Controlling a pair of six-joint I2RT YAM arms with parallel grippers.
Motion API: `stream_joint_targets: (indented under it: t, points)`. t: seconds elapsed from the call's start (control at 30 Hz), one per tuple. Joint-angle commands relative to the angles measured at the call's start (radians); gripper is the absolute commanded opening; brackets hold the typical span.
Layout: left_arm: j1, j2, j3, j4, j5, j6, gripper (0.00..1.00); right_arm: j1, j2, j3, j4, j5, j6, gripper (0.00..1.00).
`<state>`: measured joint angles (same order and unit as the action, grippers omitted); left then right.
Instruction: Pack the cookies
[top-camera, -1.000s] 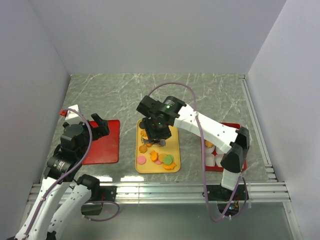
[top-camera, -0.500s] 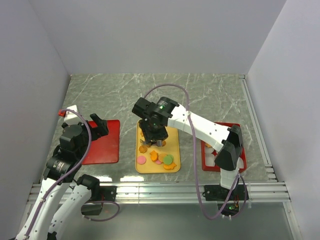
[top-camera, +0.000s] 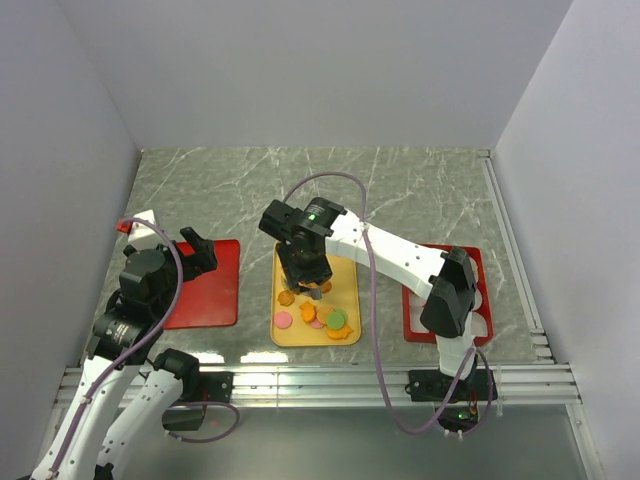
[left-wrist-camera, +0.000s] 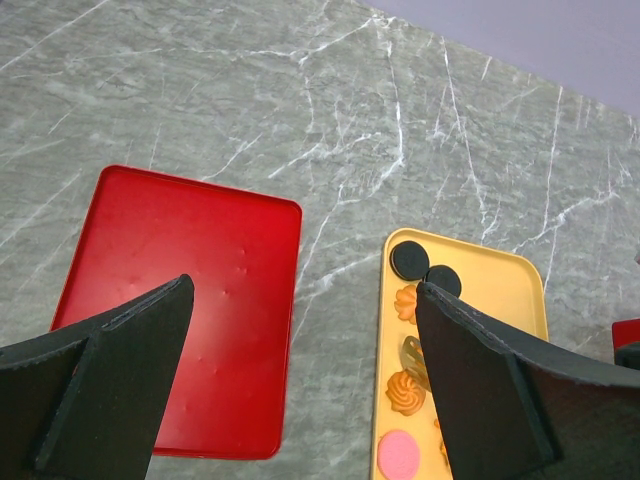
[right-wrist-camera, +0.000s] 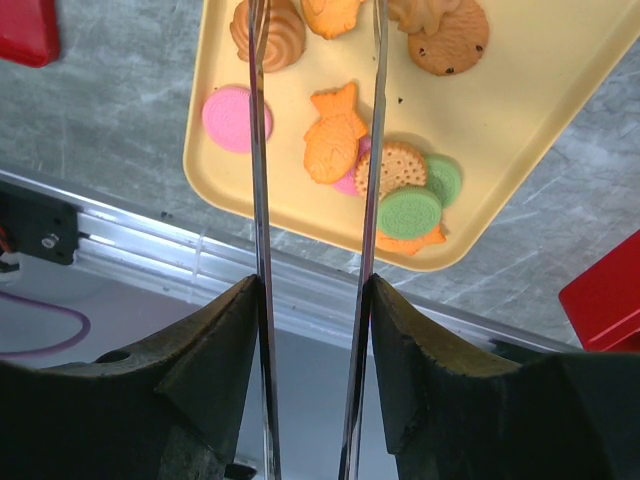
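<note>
The cookies (top-camera: 322, 318) lie on a yellow tray (top-camera: 348, 285) in the middle of the table: orange, pink, green and brown pieces. My right gripper (top-camera: 308, 265) hangs over the tray, shut on metal tongs (right-wrist-camera: 258, 150) whose two blades run up between its fingers (right-wrist-camera: 215, 340). A fish-shaped cookie (right-wrist-camera: 335, 146) lies between the blades. The blade tips pass out of the top of the right wrist view. My left gripper (left-wrist-camera: 300, 400) stands open above a red tray (left-wrist-camera: 180, 300), with nothing between its fingers. Two black cookies (left-wrist-camera: 408, 260) show at the yellow tray's far end.
A second red tray (top-camera: 482, 300) lies at the right, partly under my right arm. The aluminium rail (top-camera: 320, 380) runs along the table's near edge. Grey walls close in the left, back and right sides.
My right arm has moved down, carrying the tongs a little lower over the yellow tray. The left arm has not moved.
</note>
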<state>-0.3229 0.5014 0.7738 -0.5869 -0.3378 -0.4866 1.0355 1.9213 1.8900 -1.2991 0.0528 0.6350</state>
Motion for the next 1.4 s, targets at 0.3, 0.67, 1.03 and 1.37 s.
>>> stream_joint_targets:
  t: [0.3, 0.67, 1.03, 1.37]
  points:
    - [0.005, 0.011, 0.007, 0.032, 0.005, 0.003, 1.00, -0.009, 0.018, -0.011, 0.021, 0.015, 0.023, 0.50]
    - [0.005, 0.011, 0.007, 0.033, 0.008, 0.005, 0.99, -0.011, 0.015, -0.002, -0.002, 0.027, 0.026, 0.38]
    - [0.005, 0.019, 0.007, 0.033, 0.014, 0.005, 0.99, -0.032, -0.008, 0.155, -0.118, 0.068, 0.026, 0.38]
    - [0.004, 0.031, 0.004, 0.038, 0.026, 0.005, 0.99, -0.175, -0.160, 0.103, -0.140, 0.104, 0.006, 0.37]
